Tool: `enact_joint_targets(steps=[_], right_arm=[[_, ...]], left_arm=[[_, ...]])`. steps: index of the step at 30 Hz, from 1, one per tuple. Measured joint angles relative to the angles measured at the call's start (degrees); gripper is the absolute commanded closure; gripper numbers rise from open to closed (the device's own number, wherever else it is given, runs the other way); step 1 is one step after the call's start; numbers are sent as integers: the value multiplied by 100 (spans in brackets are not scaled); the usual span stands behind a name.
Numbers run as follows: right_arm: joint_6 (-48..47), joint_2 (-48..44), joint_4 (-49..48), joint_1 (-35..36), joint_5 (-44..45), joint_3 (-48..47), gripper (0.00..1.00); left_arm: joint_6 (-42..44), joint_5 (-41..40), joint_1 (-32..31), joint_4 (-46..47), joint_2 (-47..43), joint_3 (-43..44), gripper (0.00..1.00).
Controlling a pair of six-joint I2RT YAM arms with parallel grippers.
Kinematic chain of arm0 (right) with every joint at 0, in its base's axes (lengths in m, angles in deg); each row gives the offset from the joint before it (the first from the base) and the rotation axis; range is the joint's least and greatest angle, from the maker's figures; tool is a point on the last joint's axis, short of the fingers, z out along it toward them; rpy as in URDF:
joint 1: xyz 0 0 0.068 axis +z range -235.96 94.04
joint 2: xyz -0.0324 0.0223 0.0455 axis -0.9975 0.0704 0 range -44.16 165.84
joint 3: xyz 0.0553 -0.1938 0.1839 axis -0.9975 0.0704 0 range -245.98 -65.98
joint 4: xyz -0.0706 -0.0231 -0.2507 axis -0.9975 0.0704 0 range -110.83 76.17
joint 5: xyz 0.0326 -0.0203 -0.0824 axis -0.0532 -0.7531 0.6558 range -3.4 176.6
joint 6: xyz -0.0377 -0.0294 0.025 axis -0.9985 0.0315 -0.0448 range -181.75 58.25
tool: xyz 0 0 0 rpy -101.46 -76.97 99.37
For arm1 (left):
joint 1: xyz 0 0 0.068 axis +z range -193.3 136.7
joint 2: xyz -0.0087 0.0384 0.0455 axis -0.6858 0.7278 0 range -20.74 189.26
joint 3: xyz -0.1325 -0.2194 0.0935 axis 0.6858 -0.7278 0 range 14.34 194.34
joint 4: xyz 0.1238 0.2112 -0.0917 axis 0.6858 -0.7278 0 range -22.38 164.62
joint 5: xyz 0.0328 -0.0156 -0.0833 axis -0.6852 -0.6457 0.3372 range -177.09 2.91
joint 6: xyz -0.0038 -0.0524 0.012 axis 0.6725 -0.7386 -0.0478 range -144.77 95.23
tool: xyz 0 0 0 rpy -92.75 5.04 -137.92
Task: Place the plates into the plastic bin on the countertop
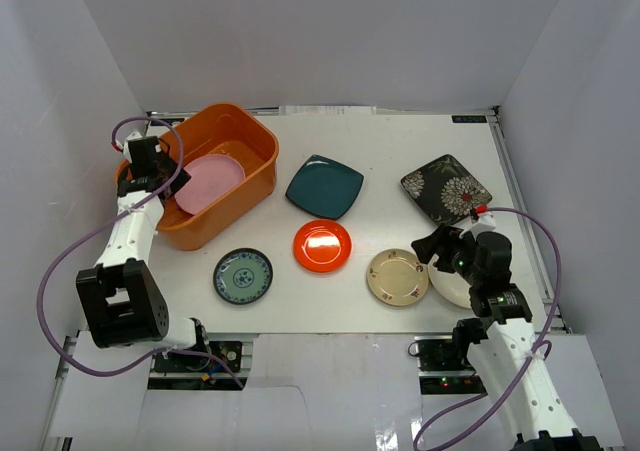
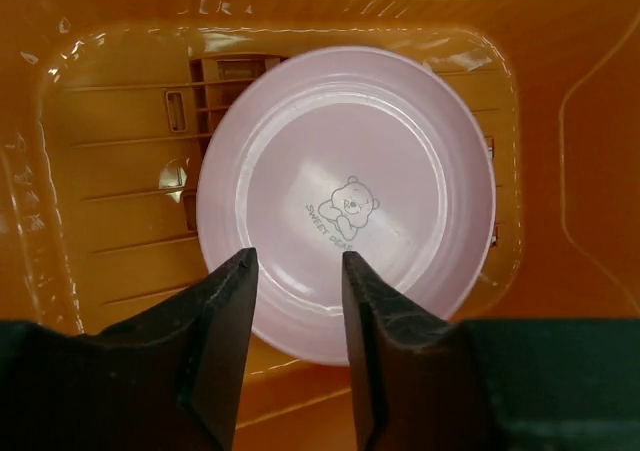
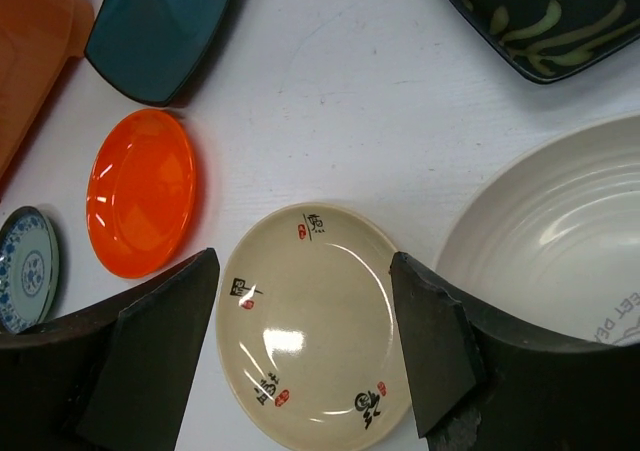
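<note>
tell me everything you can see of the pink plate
The pink plate is round, glossy and plastic-looking, with a broad rim and a small bear print with lettering in its well. It lies face up in the bin, alone on its slotted bottom. The left gripper hangs open over its near edge; contact unclear.

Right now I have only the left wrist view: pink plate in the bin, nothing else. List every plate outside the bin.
Observer: Six lie outside the bin: teal, black floral, red, beige, cream, green-blue.
Operator: Report the right gripper.
Observer: The right gripper is open; its wrist view shows the beige plate between its fingers, with the cream one beside it.
Operator: Name the plate nearest the bin.
Observer: The teal one, just right of the bin and not touching it.
</note>
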Motion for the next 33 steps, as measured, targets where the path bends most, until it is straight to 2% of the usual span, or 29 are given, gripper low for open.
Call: enact_joint_targets(steps=[1, 2, 5, 7, 10, 11, 13, 15, 18, 19, 22, 24, 28, 33], right_arm=[[13, 26, 0, 0, 55, 0, 24], [20, 61, 0, 0, 105, 0, 25], [59, 173, 4, 0, 317, 0, 28], [92, 205, 9, 0, 514, 0, 33], [144, 203, 68, 0, 981, -2, 66], [181, 203, 103, 0, 1198, -7, 84], [260, 216, 160, 0, 1617, -7, 92], [376, 245, 181, -2, 2048, -7, 92], [608, 280, 205, -15, 2594, -4, 81], [688, 280, 214, -20, 2741, 7, 57], [968, 264, 363, -59, 3285, 39, 8], [1095, 216, 511, -96, 3757, 44, 3], [1143, 157, 632, -490, 4516, 39, 2], [1071, 634, 761, -1812, 4649, 35, 3]], left_arm=[[-7, 0, 0, 24, 24, -7, 40], [7, 4, 0, 57, 39, -15, 37], [-26, 28, 0, 181, 57, -59, 32], [-50, 98, 0, 247, 59, -81, 31], [-101, 339, 0, 350, 0, -101, 30], [-125, 470, -2, 385, -94, -118, 29], [-168, 675, -59, 452, -415, -197, 28], [-184, 859, -240, 555, -929, -273, 27], [-157, 1193, -990, 804, -1941, -452, 26], [-133, 1394, -1311, 892, -2275, -529, 26], [33, 2186, -2105, 1178, -3049, -852, 23], [175, 2756, -2389, 1250, -3423, -1161, 21], [442, 3738, -2570, 1193, -3799, -1869, 20], [686, 4113, -2754, 883, -4116, -2752, 19]])
